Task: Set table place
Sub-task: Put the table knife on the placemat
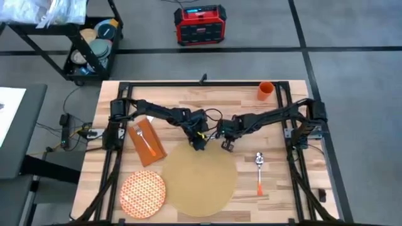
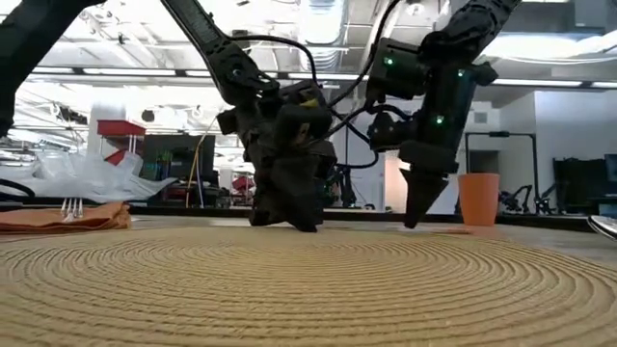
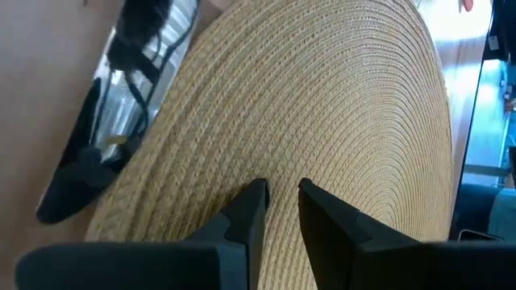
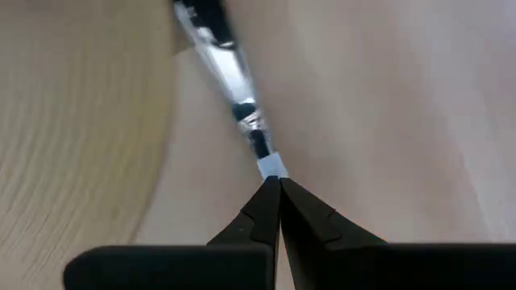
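At the table's (image 1: 188, 97) left side, a rust napkin (image 1: 147, 141) lies slanted with a fork (image 1: 142, 139) resting on it, and near of that, by the near-left corner, sits the orange-patterned plate (image 1: 142, 193), its right rim touching or just overlapping the placemat (image 1: 201, 182). That big woven mat lies in the near middle of the table with nothing set on it. At its far edge the left gripper (image 3: 281, 193) is down low over the weave, its fingers (image 3: 251, 205) slightly apart with a narrow gap and nothing between them. Just right of it, beside the mat's far-right edge, the right gripper (image 4: 279, 187) points down at the wood, its jaws closed at the end of a shiny metal knife; whether the tips touch the wood cannot be told. Farther right, a spoon (image 1: 259, 172) with an orange handle lies on the wood, bowl toward the far side, apart from the mat. At the far-right corner stands the small orange cup (image 1: 265, 91).
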`<state>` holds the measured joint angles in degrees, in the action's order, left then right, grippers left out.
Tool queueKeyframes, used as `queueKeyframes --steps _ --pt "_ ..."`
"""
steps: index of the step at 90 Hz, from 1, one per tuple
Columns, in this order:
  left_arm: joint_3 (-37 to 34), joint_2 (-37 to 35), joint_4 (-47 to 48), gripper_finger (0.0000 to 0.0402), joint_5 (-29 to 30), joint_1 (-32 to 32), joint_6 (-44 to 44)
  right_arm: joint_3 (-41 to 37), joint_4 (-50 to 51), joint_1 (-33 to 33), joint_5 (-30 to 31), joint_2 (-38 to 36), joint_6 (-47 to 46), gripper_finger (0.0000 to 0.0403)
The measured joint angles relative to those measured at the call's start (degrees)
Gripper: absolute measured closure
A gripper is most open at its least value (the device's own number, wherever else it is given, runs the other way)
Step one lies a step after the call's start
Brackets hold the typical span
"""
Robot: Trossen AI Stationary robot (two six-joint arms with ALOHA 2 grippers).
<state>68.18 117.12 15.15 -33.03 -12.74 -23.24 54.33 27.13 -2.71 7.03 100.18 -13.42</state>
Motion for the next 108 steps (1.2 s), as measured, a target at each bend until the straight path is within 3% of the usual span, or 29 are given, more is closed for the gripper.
queueKeyframes --steps 31,60,82,97,108 --pt "-0.07 0.09 -1.22 0.0339 1.80 -0.34 -0.19 -0.09 -0.38 6.08 -0.34 0.11 13.04 0.0403" --pt "-0.09 0.11 -3.66 0.0338 4.03 -0.56 -1.42 -0.17 -0.93 10.95 2.87 0.20 17.17 0.0403" --pt "-0.11 0.15 -4.89 0.0338 4.54 -0.64 -1.93 -0.50 2.31 8.60 10.40 -2.46 3.37 0.0403" --pt "-0.11 0.15 -4.98 0.0338 4.38 -0.62 -2.49 -0.44 2.36 7.77 13.03 -7.66 1.47 0.0403" --pt "-0.15 0.15 -5.32 0.0338 4.32 -0.62 -2.54 -0.13 4.69 6.69 18.98 -10.93 -2.06 0.0403"
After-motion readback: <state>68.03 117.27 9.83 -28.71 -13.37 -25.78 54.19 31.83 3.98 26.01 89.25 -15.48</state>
